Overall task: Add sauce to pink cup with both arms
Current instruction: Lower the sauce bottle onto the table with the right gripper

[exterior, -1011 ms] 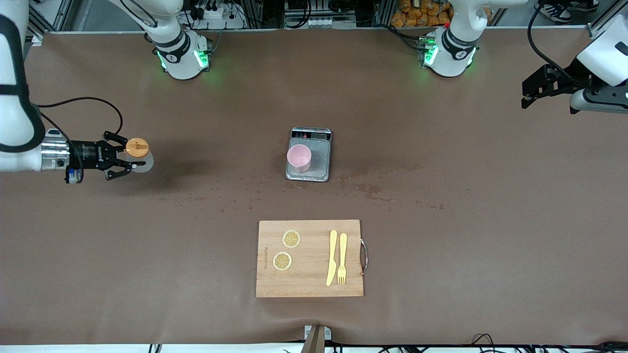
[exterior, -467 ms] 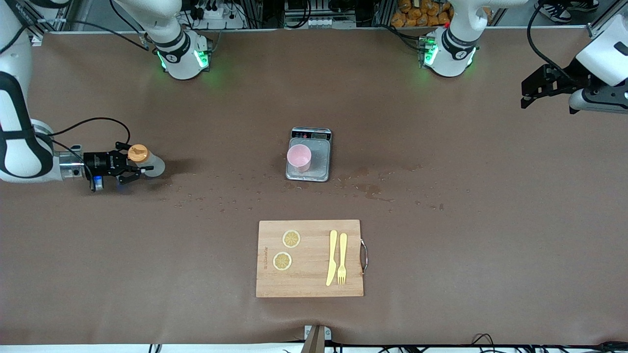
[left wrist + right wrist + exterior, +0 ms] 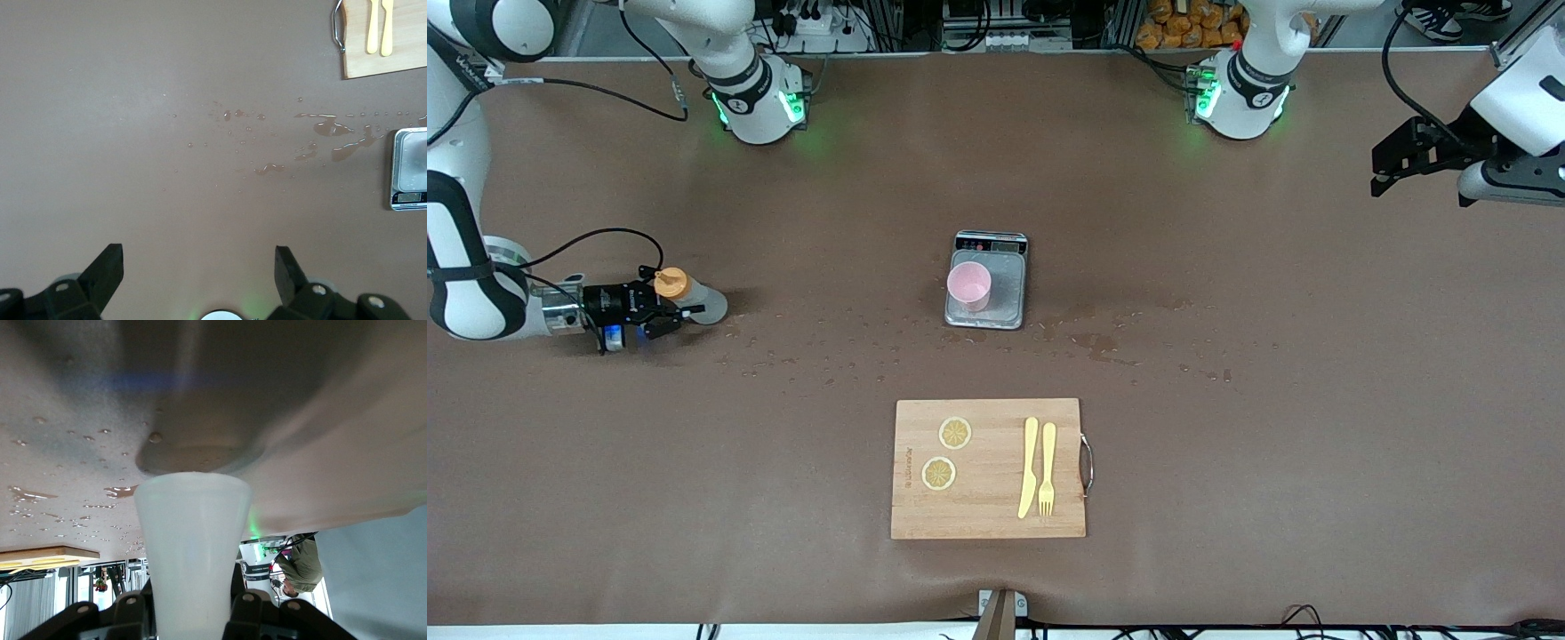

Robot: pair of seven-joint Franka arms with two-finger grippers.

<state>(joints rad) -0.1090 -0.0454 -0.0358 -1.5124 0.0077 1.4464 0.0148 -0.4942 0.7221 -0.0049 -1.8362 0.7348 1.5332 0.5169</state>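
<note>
Right gripper [image 3: 660,306], clenching translucent whitish squeeze bottle with orange cap [image 3: 685,297], sinking tableward; left gripper [image 3: 1392,169] waiting released. Next: setting bottle down on table, letting go.

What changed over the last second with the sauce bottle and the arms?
The right gripper, shut on the sauce bottle throughout, lowered it toward the table at the right arm's end. The left gripper stayed open and waiting at its end; the pink cup stayed on the scale.
</note>
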